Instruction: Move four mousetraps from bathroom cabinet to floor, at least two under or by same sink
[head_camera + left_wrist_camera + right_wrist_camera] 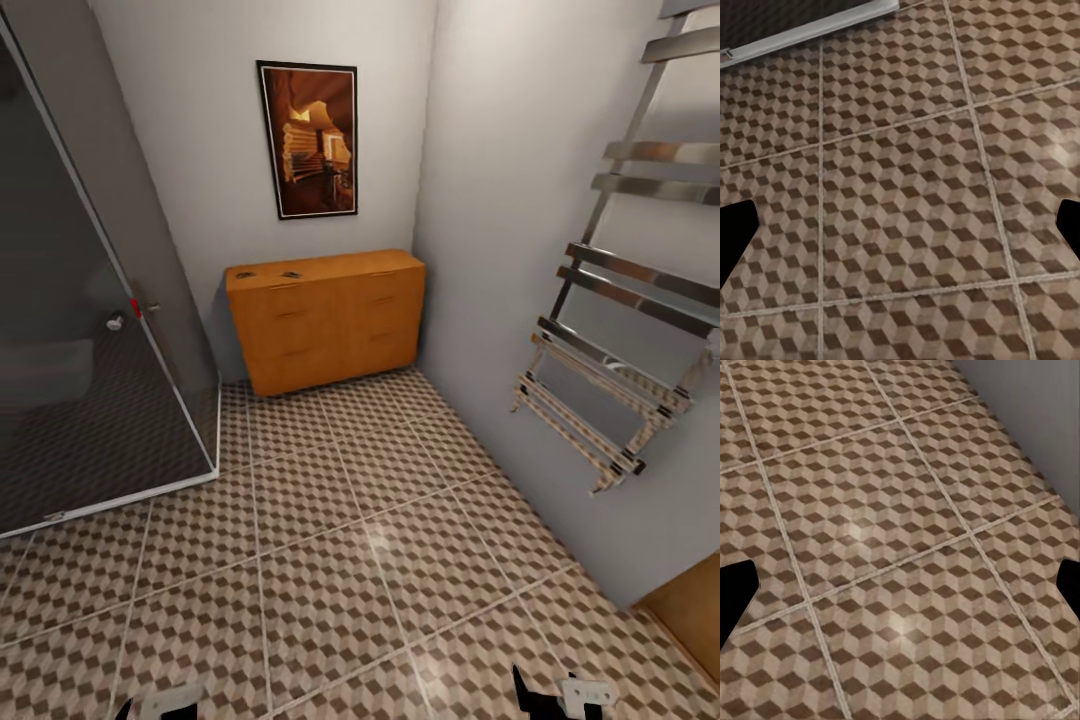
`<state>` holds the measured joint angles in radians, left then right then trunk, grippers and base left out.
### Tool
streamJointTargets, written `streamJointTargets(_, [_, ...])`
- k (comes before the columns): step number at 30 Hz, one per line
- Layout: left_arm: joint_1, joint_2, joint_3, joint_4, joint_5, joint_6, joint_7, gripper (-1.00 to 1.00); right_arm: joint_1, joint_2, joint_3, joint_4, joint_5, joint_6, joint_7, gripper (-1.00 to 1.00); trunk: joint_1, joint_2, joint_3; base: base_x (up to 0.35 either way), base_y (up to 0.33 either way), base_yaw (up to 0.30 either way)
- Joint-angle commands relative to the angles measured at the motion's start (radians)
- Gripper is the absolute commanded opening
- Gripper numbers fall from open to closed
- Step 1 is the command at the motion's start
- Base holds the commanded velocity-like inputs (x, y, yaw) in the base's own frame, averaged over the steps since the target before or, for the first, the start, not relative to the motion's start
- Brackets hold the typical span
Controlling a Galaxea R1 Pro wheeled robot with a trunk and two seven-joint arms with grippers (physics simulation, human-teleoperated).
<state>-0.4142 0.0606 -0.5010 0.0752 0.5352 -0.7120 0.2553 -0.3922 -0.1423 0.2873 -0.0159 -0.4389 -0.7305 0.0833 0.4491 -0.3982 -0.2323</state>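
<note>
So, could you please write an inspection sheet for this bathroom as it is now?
Surface: cube-patterned brown and beige tiled floor, bare where visible.
Job's things: low orange-brown wooden cabinet against the far wall, drawers shut; two small dark items on its top, too small to identify.
Clutter: nothing seen.
Pincers: left pincer and right pincer both open, hanging above floor, holding nothing.
Cables: nothing seen.
Surroundings: dark tinted glass shower panel, dark-framed picture, metal towel rail on the side wall.
</note>
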Motion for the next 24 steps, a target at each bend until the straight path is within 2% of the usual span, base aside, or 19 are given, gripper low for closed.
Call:
streamJointTargets(1, [-0.002, -0.001, -0.008, 0.003, -0.001, -0.003, 0.007, 1.00, 0.000, 0.000, 0.003, 0.001, -0.011, -0.003, 0.009, 1.00, 0.001, -0.002, -0.002, 0.203, -0.086, 0.275])
streamJointTargets(11, [-0.002, -0.001, -0.008, 0.003, -0.001, -0.003, 0.007, 1.00, 0.000, 0.000, 0.003, 0.001, -0.011, -0.003, 0.009, 1.00, 0.001, -0.002, -0.002, 0.204, -0.106, 0.275])
streamJointTargets(24, [-0.002, -0.001, -0.008, 0.003, -0.001, -0.003, 0.007, 1.00, 0.000, 0.000, 0.003, 0.001, -0.011, -0.003, 0.009, 1.00, 0.001, -0.002, -0.002, 0.227, -0.198, 0.244])
